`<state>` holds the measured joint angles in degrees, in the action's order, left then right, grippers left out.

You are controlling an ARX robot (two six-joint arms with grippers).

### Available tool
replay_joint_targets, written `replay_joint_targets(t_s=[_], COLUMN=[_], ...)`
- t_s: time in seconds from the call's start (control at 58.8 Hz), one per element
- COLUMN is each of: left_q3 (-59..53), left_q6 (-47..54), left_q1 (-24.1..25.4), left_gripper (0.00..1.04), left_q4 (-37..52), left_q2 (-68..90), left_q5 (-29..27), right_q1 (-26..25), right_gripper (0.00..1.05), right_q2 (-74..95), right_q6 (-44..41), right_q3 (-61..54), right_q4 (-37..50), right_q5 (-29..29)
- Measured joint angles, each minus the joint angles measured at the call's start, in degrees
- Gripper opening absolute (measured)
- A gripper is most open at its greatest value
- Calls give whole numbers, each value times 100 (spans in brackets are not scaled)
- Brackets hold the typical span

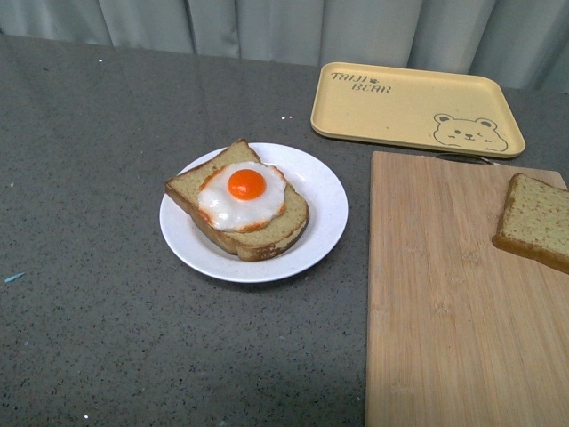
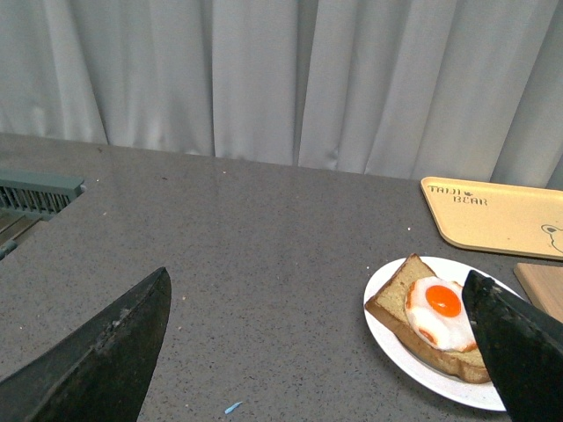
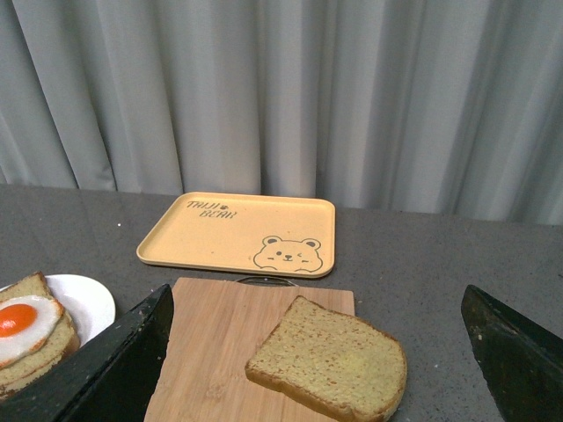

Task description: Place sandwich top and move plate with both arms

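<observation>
The plain toast slice, the sandwich top point(image 1: 536, 221), lies on the right part of a wooden cutting board point(image 1: 444, 302); it also shows in the right wrist view point(image 3: 330, 369). The round white plate point(image 1: 316, 222) sits mid-table and holds a toast slice with a fried egg point(image 1: 242, 196). The plate shows in the left wrist view point(image 2: 396, 343) too. My left gripper point(image 2: 321, 352) is open, empty, with the plate by its one finger. My right gripper point(image 3: 317, 360) is open, with the plain slice between its fingers' lines. Neither arm shows in the front view.
A yellow rectangular tray with a bear drawing point(image 1: 413, 107) lies at the back right, behind the board. A grey curtain hangs behind the dark grey table. A small blue scrap point(image 1: 13, 277) lies at the left. A grey grille point(image 2: 35, 189) shows in the left wrist view.
</observation>
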<state>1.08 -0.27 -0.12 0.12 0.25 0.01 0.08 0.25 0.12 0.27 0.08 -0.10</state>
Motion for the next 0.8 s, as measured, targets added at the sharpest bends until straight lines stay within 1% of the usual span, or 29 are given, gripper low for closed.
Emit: replay_joint_targets(t_s=[0.8], left_q3=[0], left_q6=[0], left_q1=[0], left_gripper=[98], left_q4=[0], left_q2=[0], left_q5=[-2], right_q1=[0], right_gripper=[95], right_q2=[0], right_q6=[0], right_q3=[0], right_q4=[0], right_q5=[0])
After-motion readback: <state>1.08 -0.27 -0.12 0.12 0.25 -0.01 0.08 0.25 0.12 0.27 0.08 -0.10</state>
